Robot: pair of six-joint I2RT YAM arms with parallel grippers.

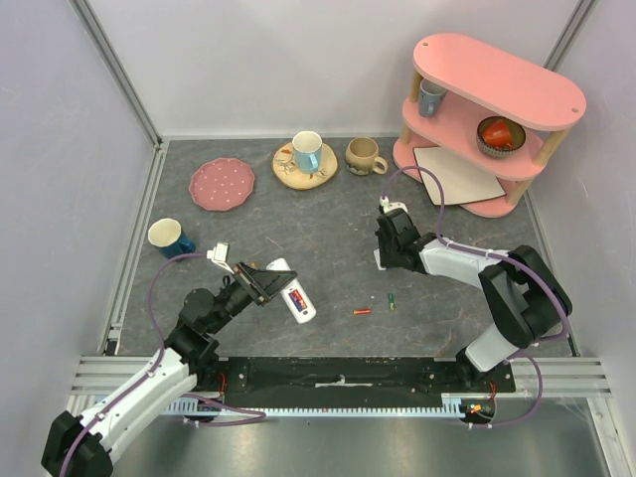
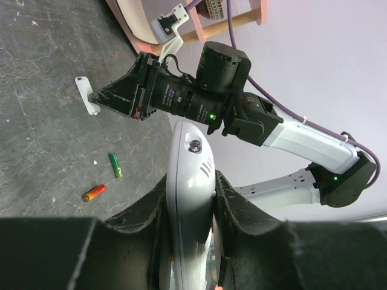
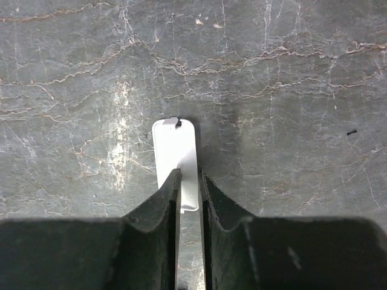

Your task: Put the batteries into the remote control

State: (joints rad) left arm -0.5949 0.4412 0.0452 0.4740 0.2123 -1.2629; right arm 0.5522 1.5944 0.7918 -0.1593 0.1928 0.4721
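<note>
Left gripper (image 2: pixel 192 183): fingers pressed onto the two long sides of the remote control (image 2: pixel 191 158), a firm pinch. The remote control sits lifted in this grip, its rounded end sticking out beyond the fingertips. In the top view a small patch of red and blue shows on its upturned face; it is too small to make out further.

Right gripper (image 3: pixel 190 175): jaws drawn close together with only a thin slit left between them. The tips are down on a small white cover (image 3: pixel 173 145) that lies flat on the grey table (image 3: pixel 290 90). The cover's right edge falls within the slit. I cannot tell whether the cover is actually pinched or only touched. In the top view this gripper and cover lie to the right of the remote control, well apart from it.

Loose cells on the table:
- red-orange battery (image 1: pixel 363 311), right of the remote control, lying flat, untouched.
- green battery (image 1: pixel 392 302), just beyond the red-orange one, farther from the remote control, near the white cover but apart from it.

Farther from the remote control:
- blue mug (image 1: pixel 171 237), to its left.
- pink plate (image 1: pixel 222 184), beyond it, toward the back wall.
- light blue cup (image 1: pixel 306 151) on a wooden saucer (image 1: pixel 298 177), behind it.
- beige mug (image 1: pixel 365 156), just right of that saucer.
- pink shelf (image 1: pixel 497 75), far right rear corner.
</note>
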